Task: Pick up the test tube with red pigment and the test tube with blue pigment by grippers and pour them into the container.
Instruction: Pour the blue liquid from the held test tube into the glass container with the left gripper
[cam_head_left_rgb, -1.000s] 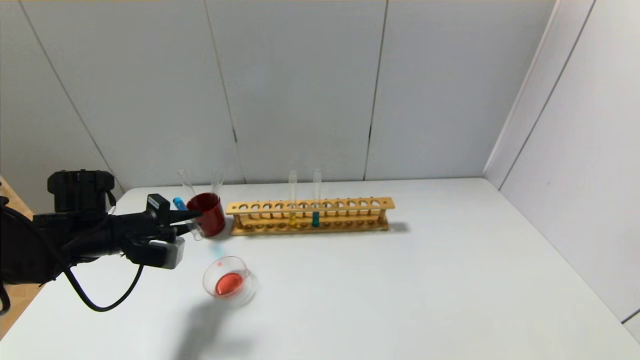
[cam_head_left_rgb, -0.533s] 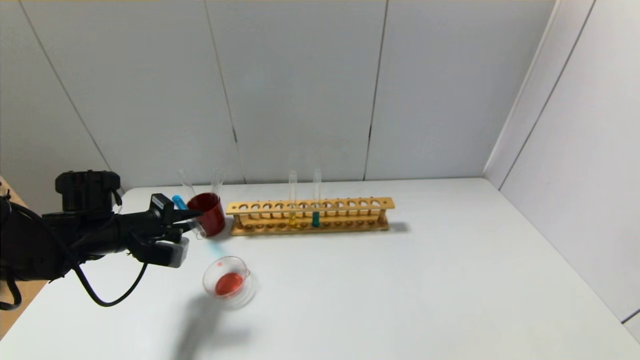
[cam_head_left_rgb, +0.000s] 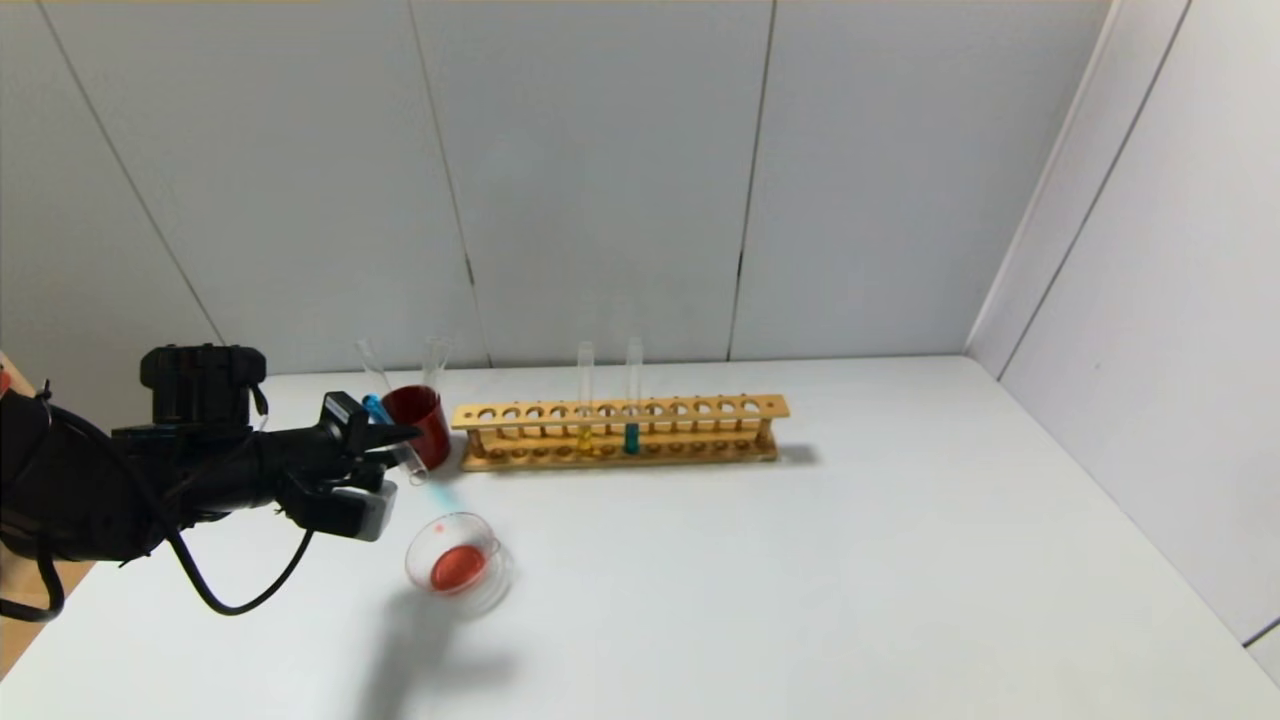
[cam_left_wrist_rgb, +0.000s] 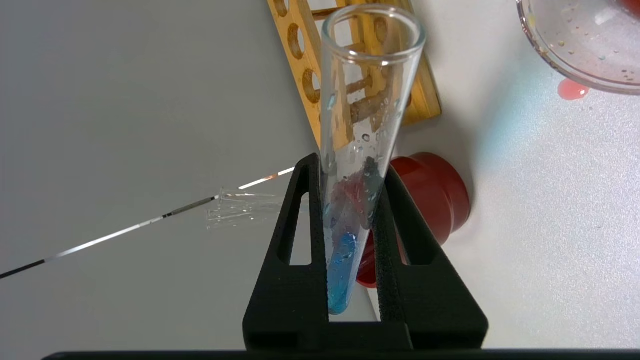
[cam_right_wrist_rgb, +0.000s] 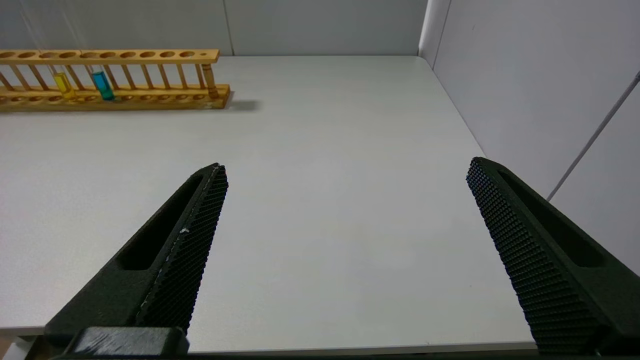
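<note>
My left gripper (cam_head_left_rgb: 398, 446) is shut on the test tube with blue pigment (cam_head_left_rgb: 377, 409) and holds it tilted above the table, its open mouth lower and pointing toward the container (cam_head_left_rgb: 482, 592). The container is a clear glass dish with red liquid in it, just right of and nearer than the gripper. In the left wrist view the gripper (cam_left_wrist_rgb: 350, 167) clamps the tube (cam_left_wrist_rgb: 342, 272), blue liquid at its closed end, and the dish rim (cam_left_wrist_rgb: 535, 40) shows beyond the mouth. No tube with red liquid shows. My right gripper (cam_right_wrist_rgb: 348, 167) is open and empty over bare table, outside the head view.
A dark red cup (cam_head_left_rgb: 422, 428) with two empty clear tubes stands just behind the left gripper. A wooden rack (cam_head_left_rgb: 700, 432) right of it holds a yellow tube (cam_head_left_rgb: 585, 438) and a teal tube (cam_head_left_rgb: 631, 437). A red drop (cam_left_wrist_rgb: 572, 90) lies beside the dish.
My left arm has moved only slightly, down and to the right, carrying the blue tube. The tube's mouth now sits lower and closer to the dish.
</note>
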